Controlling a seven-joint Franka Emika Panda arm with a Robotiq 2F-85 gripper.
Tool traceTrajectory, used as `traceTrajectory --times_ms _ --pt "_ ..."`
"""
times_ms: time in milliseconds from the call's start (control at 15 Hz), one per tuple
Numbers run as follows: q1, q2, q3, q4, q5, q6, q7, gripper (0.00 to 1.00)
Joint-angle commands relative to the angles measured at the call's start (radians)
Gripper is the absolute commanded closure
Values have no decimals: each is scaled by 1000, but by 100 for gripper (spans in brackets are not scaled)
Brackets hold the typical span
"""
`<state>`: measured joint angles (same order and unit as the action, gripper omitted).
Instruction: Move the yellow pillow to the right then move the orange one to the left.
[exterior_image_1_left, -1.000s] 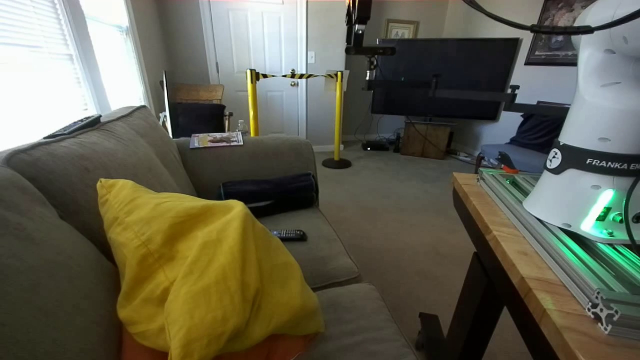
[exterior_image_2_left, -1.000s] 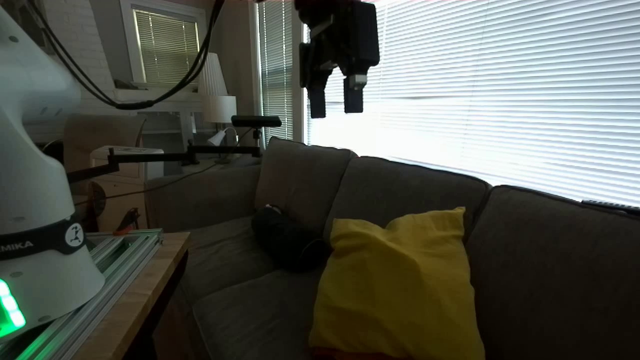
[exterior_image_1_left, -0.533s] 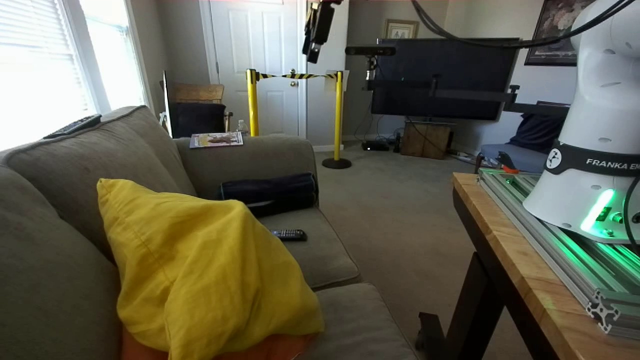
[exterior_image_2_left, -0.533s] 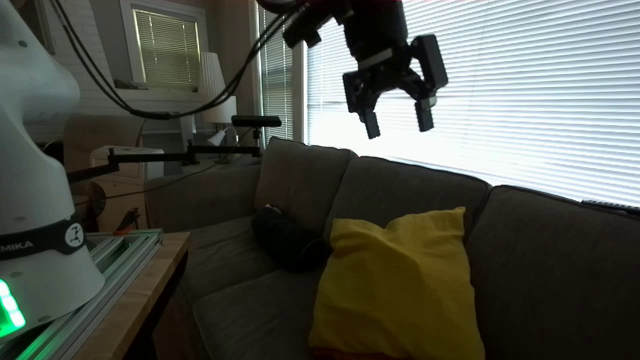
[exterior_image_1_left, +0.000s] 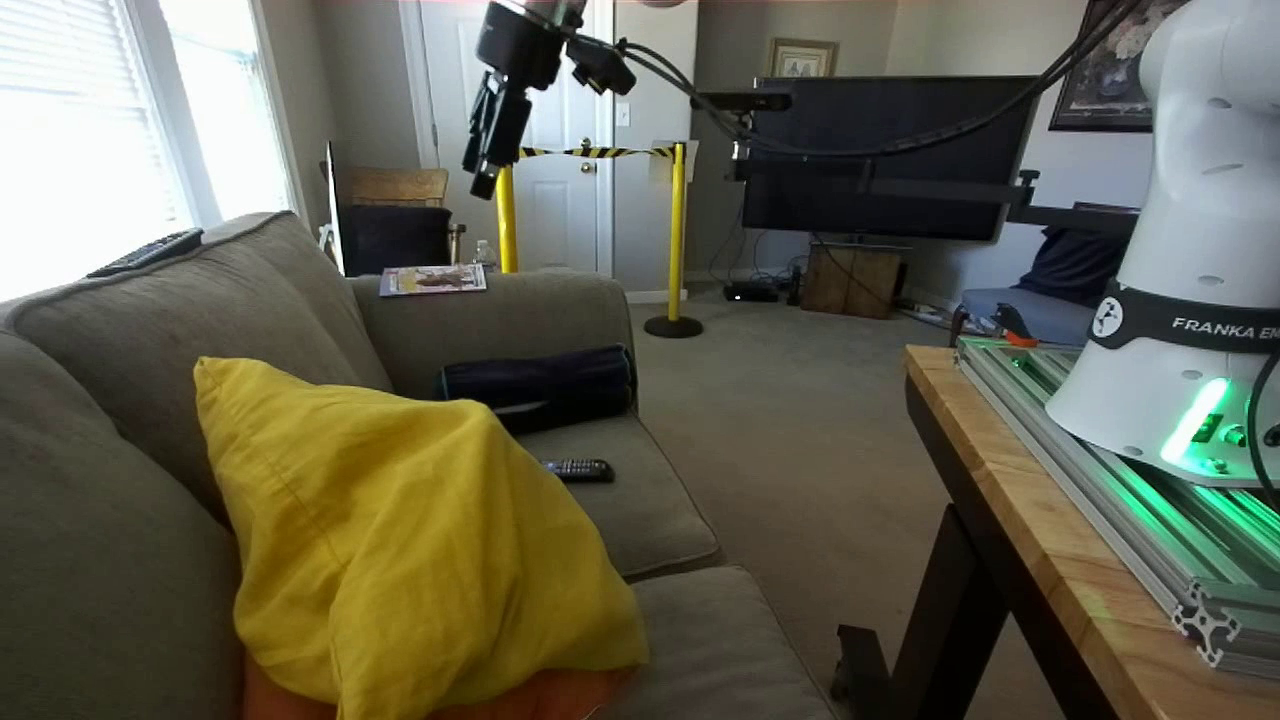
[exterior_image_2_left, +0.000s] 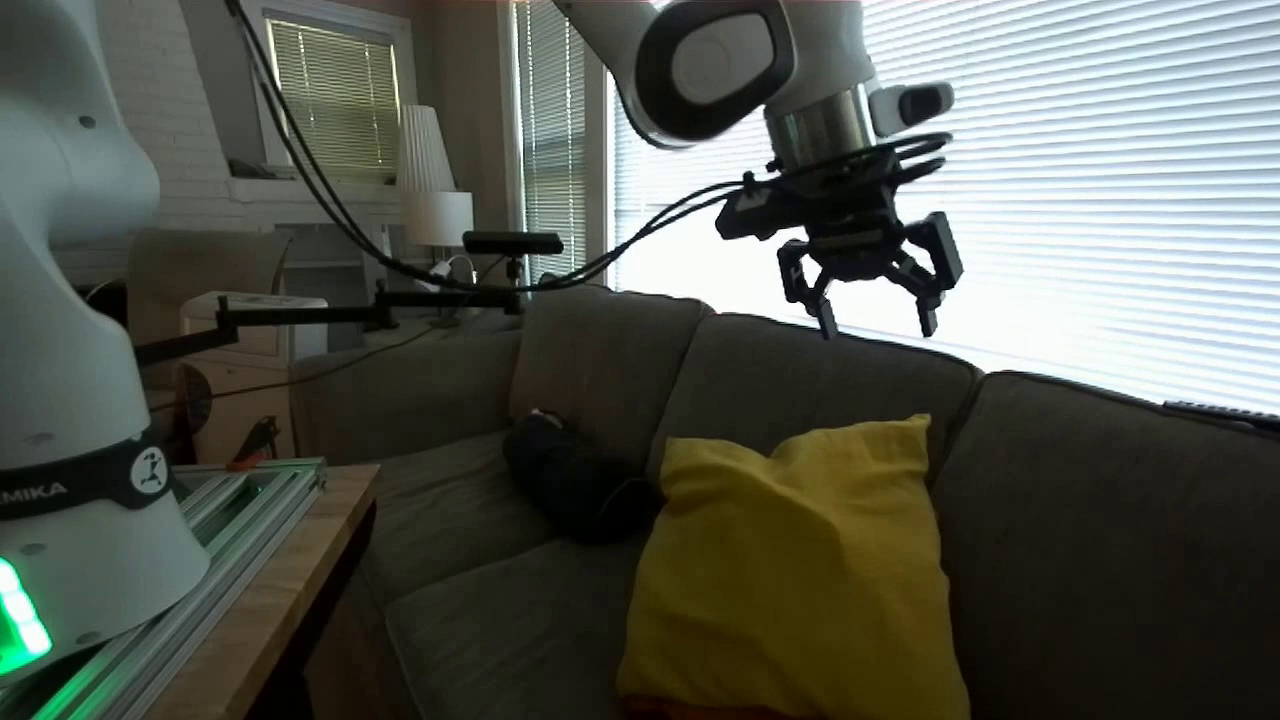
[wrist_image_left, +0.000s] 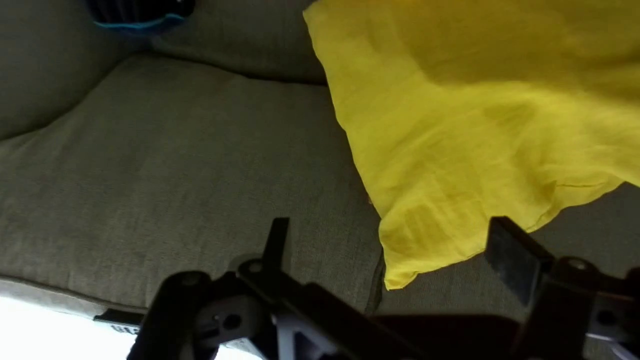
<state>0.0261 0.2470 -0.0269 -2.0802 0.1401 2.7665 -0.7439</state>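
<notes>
The yellow pillow (exterior_image_1_left: 420, 540) leans rumpled against the couch back, and it also shows in an exterior view (exterior_image_2_left: 800, 580). The orange pillow (exterior_image_1_left: 545, 695) lies underneath it, with only its lower edge showing; a thin strip of it shows in an exterior view (exterior_image_2_left: 690, 708). My gripper (exterior_image_2_left: 878, 328) is open and empty above the yellow pillow, near the couch back. It also shows in an exterior view (exterior_image_1_left: 485, 185). In the wrist view the yellow pillow (wrist_image_left: 475, 115) has one corner pointing between the spread fingers (wrist_image_left: 390, 221); they appear apart from it.
The grey couch (exterior_image_1_left: 680, 630) has tall back cushions (exterior_image_2_left: 820, 385). A dark bolster (exterior_image_1_left: 540, 380) and a remote (exterior_image_1_left: 580, 470) lie on the seat. Another remote (exterior_image_1_left: 145, 252) lies on the couch back. The wooden robot table (exterior_image_1_left: 1000, 470) stands across from the couch.
My gripper has moved down and towards the couch back, now above the yellow pillow. It has tilted, and its fingers have stayed spread. The pillows have not moved.
</notes>
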Motion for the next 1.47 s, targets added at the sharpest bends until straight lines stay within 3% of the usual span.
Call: traceTrajectory --times_ms 0,333,400,933,1400 --pt "-105 141 137 164 111 -61 -66 0" --pt "-161 243 215 269 84 -190 -51 0" --pt "-144 199 197 202 61 -130 -12 0" --pt "-147 210 201 211 60 -136 -13 0" --pt "-101 351 197 323 41 -153 101 0"
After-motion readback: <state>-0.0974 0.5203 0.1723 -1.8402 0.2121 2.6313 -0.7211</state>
